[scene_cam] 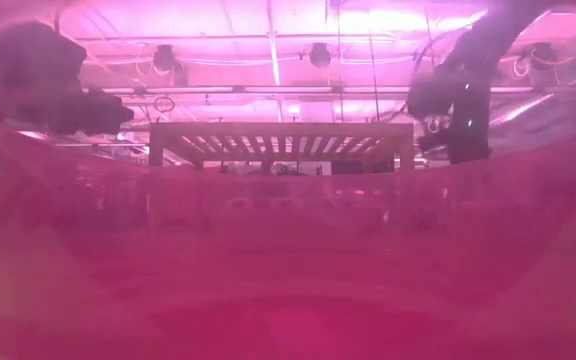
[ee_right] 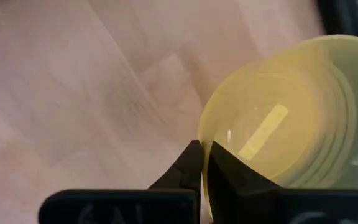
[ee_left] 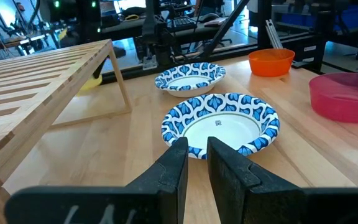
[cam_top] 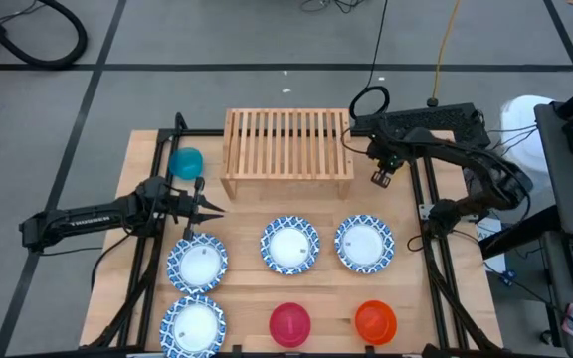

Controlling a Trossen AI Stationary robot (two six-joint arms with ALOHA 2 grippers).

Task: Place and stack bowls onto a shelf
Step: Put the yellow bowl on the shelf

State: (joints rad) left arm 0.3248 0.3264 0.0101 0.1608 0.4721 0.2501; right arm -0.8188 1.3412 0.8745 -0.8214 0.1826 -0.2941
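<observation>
The right gripper was pinched tight on the rim of the yellow bowl, just past the right end of the shelf. Only the right wrist view showed that bowl plainly. The left gripper hung in front of the shelf's left end, its fingers a little apart and holding nothing. The teal bowl sat left of the shelf. Four blue-rimmed dishes, the red bowl and the orange bowl lay well in front of it. The shelf top was bare.
</observation>
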